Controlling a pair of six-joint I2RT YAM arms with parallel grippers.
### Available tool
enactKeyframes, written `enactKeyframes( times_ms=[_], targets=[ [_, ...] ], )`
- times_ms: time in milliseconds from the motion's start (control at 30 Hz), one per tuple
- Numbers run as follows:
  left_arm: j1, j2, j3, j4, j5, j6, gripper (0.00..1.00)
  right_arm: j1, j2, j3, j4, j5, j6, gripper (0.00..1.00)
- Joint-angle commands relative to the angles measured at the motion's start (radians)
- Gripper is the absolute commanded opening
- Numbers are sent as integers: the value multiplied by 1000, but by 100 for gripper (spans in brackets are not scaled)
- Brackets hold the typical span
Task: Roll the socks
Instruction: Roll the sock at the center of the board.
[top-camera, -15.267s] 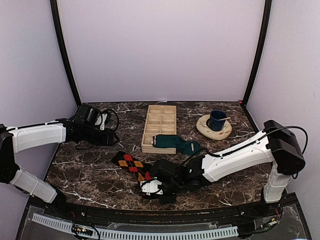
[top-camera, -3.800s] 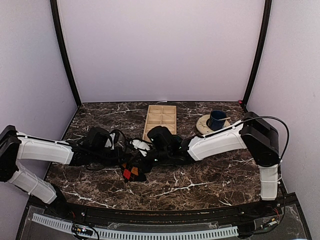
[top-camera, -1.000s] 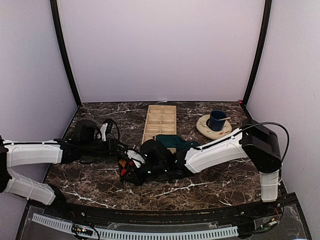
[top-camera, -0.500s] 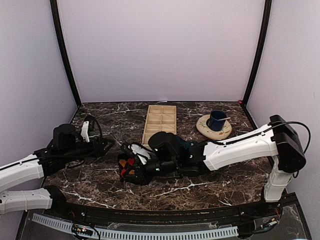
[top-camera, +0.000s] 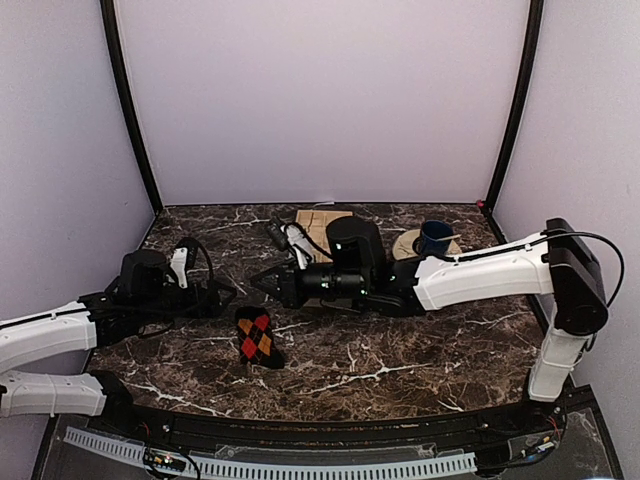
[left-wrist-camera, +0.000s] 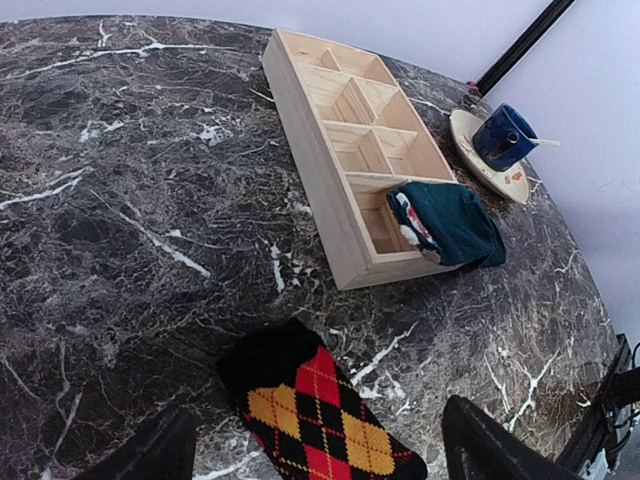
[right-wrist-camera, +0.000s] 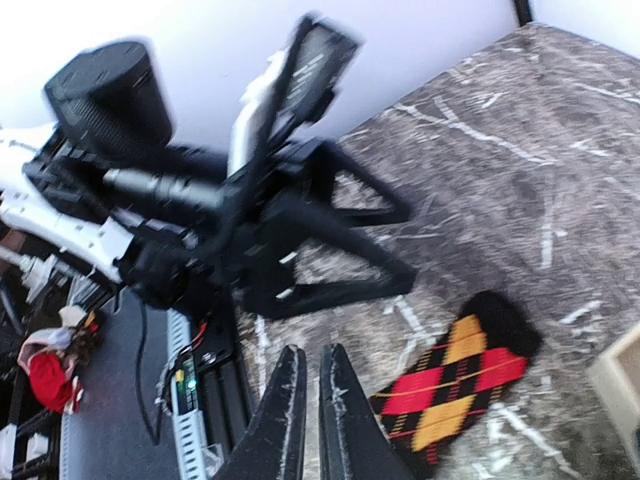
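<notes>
Left gripper (left-wrist-camera: 318, 452) jaws spread wide, empty, near the argyle sock (top-camera: 258, 338) on the table (top-camera: 420, 362). Right gripper (right-wrist-camera: 308, 400) closed, empty. Only the left wrist view shows the teal sock (left-wrist-camera: 450, 222), draped over the tray's (left-wrist-camera: 335, 235) near end. In the top view, the right arm hides it.

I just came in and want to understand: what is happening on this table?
A robot is working on two socks, but it holds neither one now. The argyle sock lies on the table, close to the open left gripper and the shut, empty right gripper. The teal sock lies over the near end of the wooden tray, untouched.
</notes>
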Motion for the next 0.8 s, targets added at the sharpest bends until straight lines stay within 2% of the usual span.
enactKeyframes(
  times_ms=[0,67,100,133,167,200,300,400,567,667,767],
  targets=[
    [2,1,41,-1,18,-11,95,-29,-29,11,68,4,-9,6],
    [1,-4,38,3,24,-13,99,-29,-29,15,49,4,-9,6],
    [2,-6,33,9,35,-14,99,-29,-30,12,41,394,-9,72],
    [1,-6,30,12,46,-14,99,-29,-30,5,39,484,-9,88],
    [2,-5,30,6,53,-15,99,-31,-29,3,12,499,-497,89],
    [1,-4,30,-6,56,-13,99,-32,-28,6,-29,491,-563,89],
    [1,-12,18,-36,51,-10,97,-29,-17,5,-155,456,-549,88],
    [1,-32,-23,-36,45,-28,90,-4,-7,-27,-243,496,-551,86],
    [1,-77,-75,-59,11,-67,79,80,1,-123,-275,548,-609,80],
    [0,-87,-80,-83,-21,-89,74,105,13,-121,-318,478,-617,73],
    [-4,-76,-62,-135,-63,-101,73,124,38,-92,-367,430,-628,71]
  ],
)
